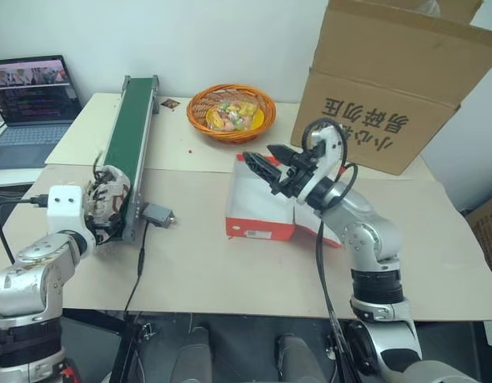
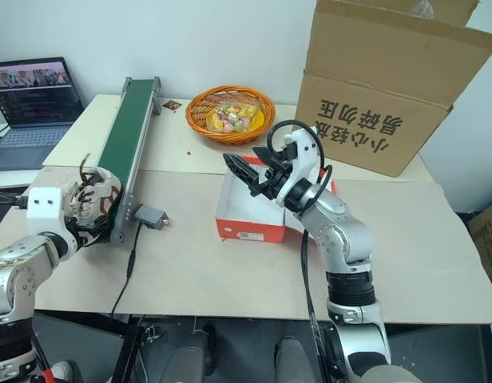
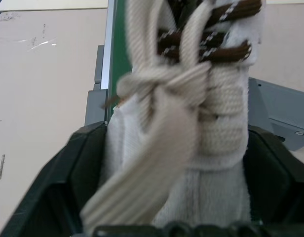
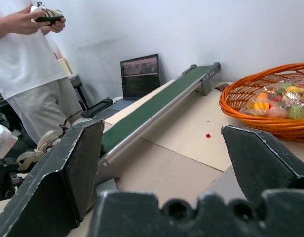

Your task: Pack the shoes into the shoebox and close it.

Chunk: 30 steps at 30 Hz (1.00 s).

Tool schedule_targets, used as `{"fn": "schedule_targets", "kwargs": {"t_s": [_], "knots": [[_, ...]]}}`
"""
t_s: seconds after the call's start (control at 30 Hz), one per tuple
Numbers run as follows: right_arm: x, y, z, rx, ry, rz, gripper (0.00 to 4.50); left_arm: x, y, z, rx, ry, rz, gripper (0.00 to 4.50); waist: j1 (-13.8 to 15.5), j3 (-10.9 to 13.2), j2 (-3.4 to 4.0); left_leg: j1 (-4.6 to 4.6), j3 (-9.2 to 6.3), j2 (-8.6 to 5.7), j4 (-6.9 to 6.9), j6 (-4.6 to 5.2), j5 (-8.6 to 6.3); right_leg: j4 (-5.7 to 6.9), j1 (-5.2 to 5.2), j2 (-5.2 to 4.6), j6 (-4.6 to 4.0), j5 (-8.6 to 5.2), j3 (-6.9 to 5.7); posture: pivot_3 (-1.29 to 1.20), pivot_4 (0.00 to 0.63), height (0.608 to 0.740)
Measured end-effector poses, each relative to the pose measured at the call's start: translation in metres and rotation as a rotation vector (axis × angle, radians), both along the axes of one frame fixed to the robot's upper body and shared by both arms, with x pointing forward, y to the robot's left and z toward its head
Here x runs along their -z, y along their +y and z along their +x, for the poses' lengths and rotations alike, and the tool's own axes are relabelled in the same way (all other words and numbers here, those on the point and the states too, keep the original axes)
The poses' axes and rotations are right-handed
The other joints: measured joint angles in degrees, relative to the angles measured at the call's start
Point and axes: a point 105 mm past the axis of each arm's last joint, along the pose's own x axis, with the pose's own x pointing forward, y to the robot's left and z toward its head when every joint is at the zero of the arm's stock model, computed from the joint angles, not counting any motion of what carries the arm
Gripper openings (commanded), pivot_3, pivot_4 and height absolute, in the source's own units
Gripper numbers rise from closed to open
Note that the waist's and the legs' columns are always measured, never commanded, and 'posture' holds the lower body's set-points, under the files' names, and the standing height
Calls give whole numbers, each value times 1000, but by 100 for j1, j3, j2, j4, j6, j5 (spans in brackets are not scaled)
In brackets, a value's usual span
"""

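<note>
We see one shoe (image 3: 191, 123) between the fingers of the left gripper (image 1: 102, 203), at the near end of the green conveyor (image 1: 130, 144), left of the shoebox (image 1: 258, 211) and well apart from it. The fingers are closing around the shoe; we cannot tell whether the grasp is firm yet. The right gripper (image 1: 270, 163) hangs released above the one open shoebox, holding nothing. We think the loose laces could catch on the conveyor, or a weak grasp could drop the shoe on the way. We count only this one shoe on the table.
</note>
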Motion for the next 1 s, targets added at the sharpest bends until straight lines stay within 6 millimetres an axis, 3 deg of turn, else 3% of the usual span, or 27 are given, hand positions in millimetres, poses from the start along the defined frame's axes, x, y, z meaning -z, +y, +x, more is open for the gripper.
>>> {"fn": "schedule_targets", "kwargs": {"t_s": [0.2,0.6,0.67,0.83,0.9,1.0], "knots": [[0,-1,0,5,2,1,4500,0,-5,0,24,4,-1,1012,-6,-2,5,2,-1,1,-6,0,0,1,-1,0,0,0,-6,0,150,721],[-1,-8,3,35,4,5,4500,-8,-13,6,52,-22,-6,1012,15,-1,6,-4,-2,1,-6,0,0,0,1,-6,0,0,-21,0,150,721],[-2,-9,3,37,4,13,4500,-22,-23,13,93,-65,2,1012,16,1,1,-26,-2,2,-2,0,0,-3,-7,-8,0,0,-29,0,150,721],[-15,-6,11,-3,56,76,4500,-89,-56,24,206,-258,71,1012,-8,3,-3,-69,-5,0,8,-3,6,10,-25,-6,22,6,-33,0,150,721],[-22,-9,19,-7,99,103,4500,-95,-65,27,235,-271,78,1012,-35,3,-2,-65,-5,0,10,-3,7,16,-26,-4,40,9,-32,0,150,721],[-25,-7,33,-52,218,65,4500,-86,-81,31,281,-248,54,1012,-51,4,-2,-63,-7,1,11,-3,7,21,-26,1,44,10,-31,0,150,721]]}}
